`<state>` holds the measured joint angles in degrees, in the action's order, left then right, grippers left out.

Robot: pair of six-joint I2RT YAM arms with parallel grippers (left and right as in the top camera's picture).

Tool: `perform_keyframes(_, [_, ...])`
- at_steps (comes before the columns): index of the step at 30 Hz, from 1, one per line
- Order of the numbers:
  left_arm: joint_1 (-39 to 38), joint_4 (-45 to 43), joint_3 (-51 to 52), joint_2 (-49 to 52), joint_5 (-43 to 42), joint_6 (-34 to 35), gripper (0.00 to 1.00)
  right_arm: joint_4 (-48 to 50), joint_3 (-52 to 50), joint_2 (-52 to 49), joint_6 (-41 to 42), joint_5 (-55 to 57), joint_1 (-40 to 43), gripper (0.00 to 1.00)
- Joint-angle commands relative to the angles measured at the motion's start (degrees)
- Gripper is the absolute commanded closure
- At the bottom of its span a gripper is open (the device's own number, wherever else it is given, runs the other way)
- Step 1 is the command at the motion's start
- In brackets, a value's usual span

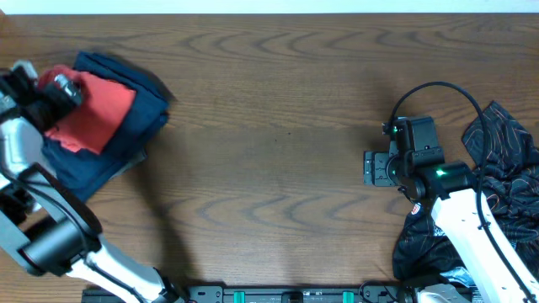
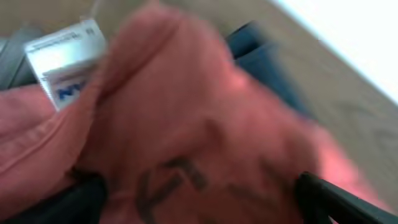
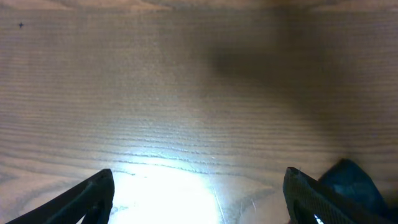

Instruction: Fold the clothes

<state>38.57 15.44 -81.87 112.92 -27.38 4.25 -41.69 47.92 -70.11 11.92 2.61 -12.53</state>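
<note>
A folded red garment lies on top of a folded navy garment at the far left of the table. My left gripper is over the red garment's far left end. In the left wrist view the red garment and its white label fill the blurred frame, and the fingers stand wide apart on either side of the cloth. My right gripper is open and empty above bare wood, left of a crumpled dark patterned pile of clothes.
The wooden table spans the view. A dark cloth edge shows beside my right gripper's right finger. A black cable loops above the right arm. A black rail runs along the front edge.
</note>
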Motion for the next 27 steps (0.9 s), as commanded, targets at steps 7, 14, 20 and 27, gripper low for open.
perform_keyframes(7, [4.37, -2.51, -0.50, 3.43, -11.52, 3.34, 0.02, -0.35, 0.63, 0.35, -0.17, 0.59, 0.92, 0.15])
perform_keyframes(14, [0.70, -5.70, -0.57, -9.79, -15.32, 1.60, 0.02, 1.03, 0.63, 0.35, -0.20, 0.59, 0.92, 0.09])
perform_keyframes(20, [-8.72, -1.49, -0.57, -20.90, -12.57, -0.20, 0.02, 6.29, 0.63, 0.35, -0.24, -0.46, 1.14, 0.01])
perform_keyframes(27, [-27.96, 16.22, -0.37, -21.59, 3.58, -4.26, 0.02, 11.80, 0.63, -0.50, -0.20, -11.96, 6.86, 0.01])
